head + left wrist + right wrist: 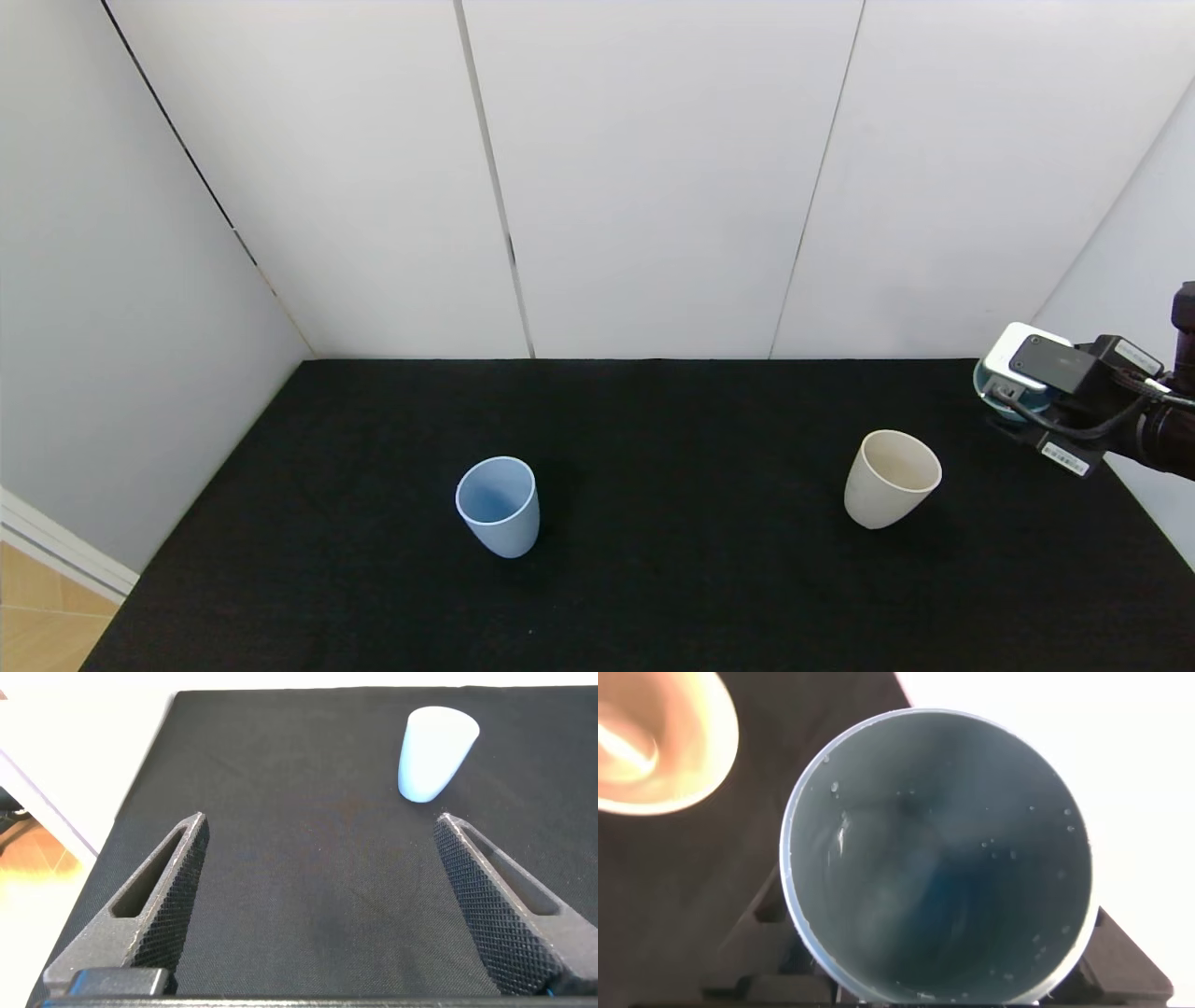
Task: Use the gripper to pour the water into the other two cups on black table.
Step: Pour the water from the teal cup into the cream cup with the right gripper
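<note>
Right tool (1013, 401) clamps the teal cup (938, 854) of water (878, 887) near the beige cup (892, 478), the blue cup (498, 505) well apart on the desk (691, 560), while the left tool (322, 910) hangs with fingers apart.

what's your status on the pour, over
Right gripper shut on teal cup, beside cream cup. Left gripper open, idle. Blue cup upright. Nothing in the way.

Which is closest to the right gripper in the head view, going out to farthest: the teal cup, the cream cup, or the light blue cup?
1. Teal cup: held at the right gripper, far right of the black table.
2. Cream cup: on the table's right side, just beside it.
3. Light blue cup: left of centre, farthest.
</note>
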Robot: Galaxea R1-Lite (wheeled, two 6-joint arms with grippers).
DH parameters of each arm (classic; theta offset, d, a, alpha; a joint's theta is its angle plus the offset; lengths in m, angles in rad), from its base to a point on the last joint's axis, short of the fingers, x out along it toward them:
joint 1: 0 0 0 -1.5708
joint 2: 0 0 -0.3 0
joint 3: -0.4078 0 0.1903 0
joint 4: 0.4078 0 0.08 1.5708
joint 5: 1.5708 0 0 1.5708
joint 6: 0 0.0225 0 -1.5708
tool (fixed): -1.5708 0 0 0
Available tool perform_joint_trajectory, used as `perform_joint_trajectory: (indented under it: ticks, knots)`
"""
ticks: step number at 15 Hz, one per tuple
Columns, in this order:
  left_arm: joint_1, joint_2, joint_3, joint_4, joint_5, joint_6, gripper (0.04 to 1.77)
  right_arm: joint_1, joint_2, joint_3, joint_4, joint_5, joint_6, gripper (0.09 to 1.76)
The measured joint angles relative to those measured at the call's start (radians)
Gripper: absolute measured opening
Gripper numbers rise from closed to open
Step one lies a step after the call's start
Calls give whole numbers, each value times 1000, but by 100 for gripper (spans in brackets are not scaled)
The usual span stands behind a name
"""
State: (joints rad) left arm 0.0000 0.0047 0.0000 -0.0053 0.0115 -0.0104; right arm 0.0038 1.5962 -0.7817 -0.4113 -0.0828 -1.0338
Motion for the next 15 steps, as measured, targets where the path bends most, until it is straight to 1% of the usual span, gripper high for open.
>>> perform_joint_trajectory:
  ticks: [5, 9, 11, 13, 15]
  knots:
    - [0, 0, 0, 0, 0, 0, 172, 0, 19, -5, 0, -1, -136, 123]
    - [0, 0, 0, 0, 0, 0, 172, 3, 30, -2, 0, -34, -240, 123]
    - [0, 0, 0, 0, 0, 0, 172, 12, 35, 0, 0, -38, -274, 123]
    - [0, 0, 0, 0, 0, 0, 172, 25, 40, 3, 0, -64, -307, 123]
    - [0, 0, 0, 0, 0, 0, 172, 50, 47, 3, 0, -86, -315, 123]
